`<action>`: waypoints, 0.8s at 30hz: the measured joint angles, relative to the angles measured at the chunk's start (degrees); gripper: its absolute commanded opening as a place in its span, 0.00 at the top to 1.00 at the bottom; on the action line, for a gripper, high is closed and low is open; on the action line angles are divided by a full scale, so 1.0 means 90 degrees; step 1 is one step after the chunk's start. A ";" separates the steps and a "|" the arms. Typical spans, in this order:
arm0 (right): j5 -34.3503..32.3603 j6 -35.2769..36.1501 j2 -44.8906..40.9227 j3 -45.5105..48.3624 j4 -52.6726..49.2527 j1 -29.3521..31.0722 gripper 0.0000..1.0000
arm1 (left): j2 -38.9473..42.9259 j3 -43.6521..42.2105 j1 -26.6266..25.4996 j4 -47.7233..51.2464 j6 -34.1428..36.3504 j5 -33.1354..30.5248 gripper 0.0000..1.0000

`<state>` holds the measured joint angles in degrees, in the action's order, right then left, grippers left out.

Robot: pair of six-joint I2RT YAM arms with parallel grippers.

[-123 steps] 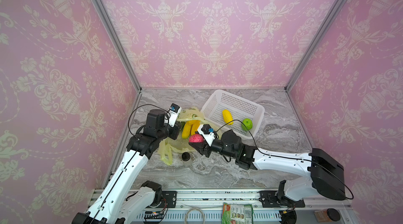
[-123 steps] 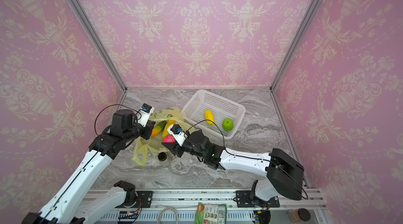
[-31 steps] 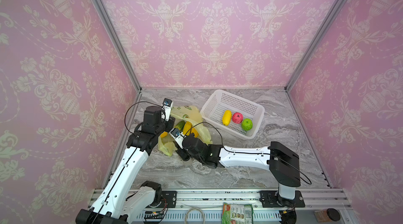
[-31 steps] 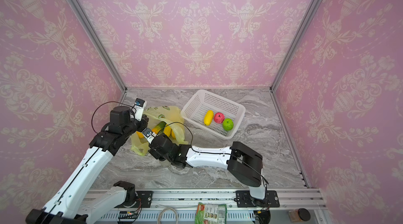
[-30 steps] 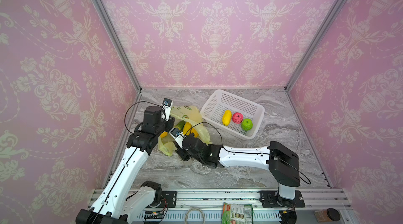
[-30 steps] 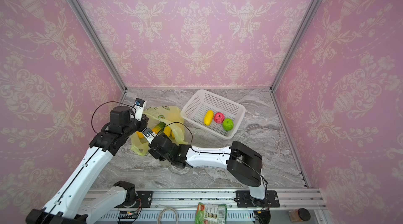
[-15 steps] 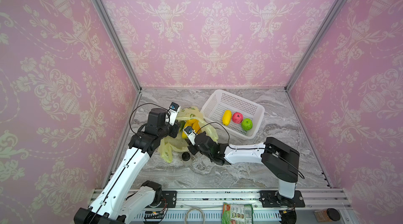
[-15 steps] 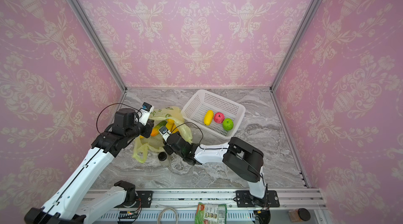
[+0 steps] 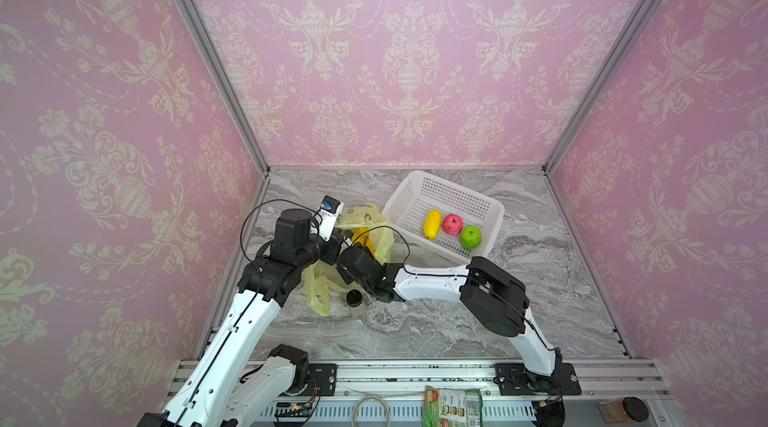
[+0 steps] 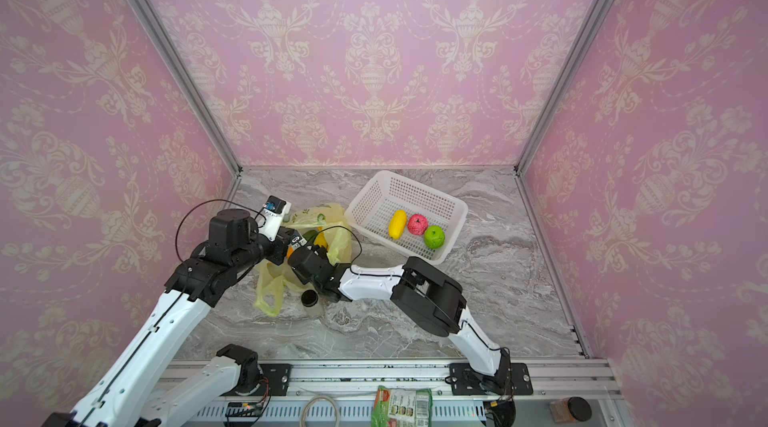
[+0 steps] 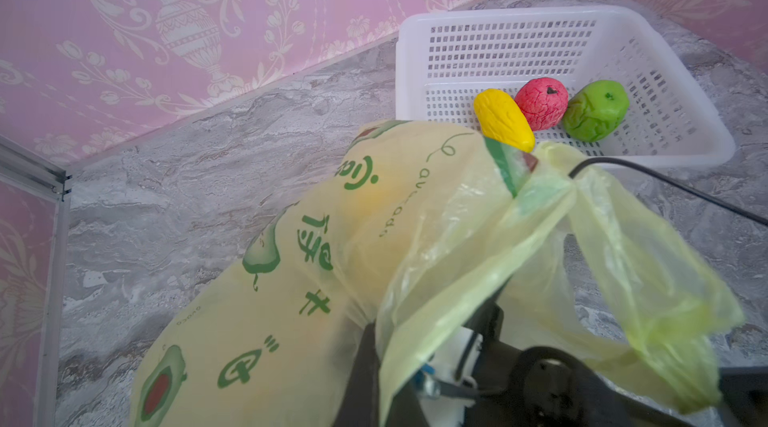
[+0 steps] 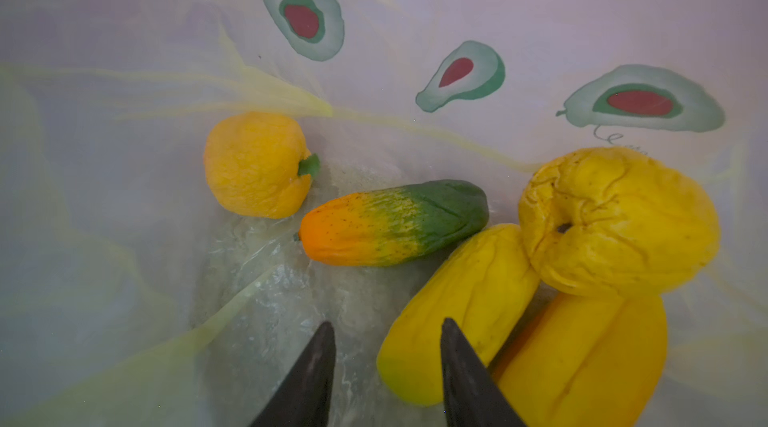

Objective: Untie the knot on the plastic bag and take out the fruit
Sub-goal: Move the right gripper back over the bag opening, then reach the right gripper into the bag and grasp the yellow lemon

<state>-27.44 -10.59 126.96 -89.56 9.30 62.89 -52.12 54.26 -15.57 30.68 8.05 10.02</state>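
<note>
Your left gripper (image 9: 336, 243) is clamped on the yellow-green plastic bag (image 11: 291, 238). Your right gripper (image 12: 386, 325) sits inside, jaws half apart, empty, beside a yellow oblong toy fruit (image 12: 461, 312).

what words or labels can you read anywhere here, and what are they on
"avocado": thin script on the plastic bag, left wrist view.
Large green Chinese characters on the same bag: turned and creased, not surely readable.
Print on the snack packet: too small to read.
</note>
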 measured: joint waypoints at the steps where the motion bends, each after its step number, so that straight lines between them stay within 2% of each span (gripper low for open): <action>1: -0.0104 -0.0024 0.0155 -0.0209 -0.0121 -0.0027 0.50 | 0.0029 0.0000 0.0000 0.0000 0.0000 0.0039 1.00; 7: -0.0991 0.0007 0.0709 -0.0957 -0.0379 -0.0189 0.31 | 0.0163 -0.0007 0.0000 -0.0039 0.0000 0.0328 1.00; 14: -0.2072 0.0204 0.0726 -0.0962 -0.0017 -0.0228 0.23 | 0.0158 -0.0012 0.0000 -0.0061 0.0000 0.0527 1.00; 16: -0.2178 0.0219 0.0726 -0.0952 0.0058 -0.0255 0.21 | 0.0158 -0.0012 0.0000 -0.0085 0.0000 0.0563 1.00; 20: -0.2195 0.0146 0.0731 -0.0962 -0.0002 -0.0359 0.07 | 0.0158 -0.0012 0.0000 -0.0097 0.0000 0.0690 1.00; 24: -0.2086 -0.0073 0.0809 -0.1195 -0.0471 -0.0505 0.06 | 0.0158 -0.0012 0.0000 -0.0104 0.0000 0.0821 1.00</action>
<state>-46.22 -11.25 134.23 -100.31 5.06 58.35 -50.70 54.15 -15.57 29.74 8.05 17.41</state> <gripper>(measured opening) 0.942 0.045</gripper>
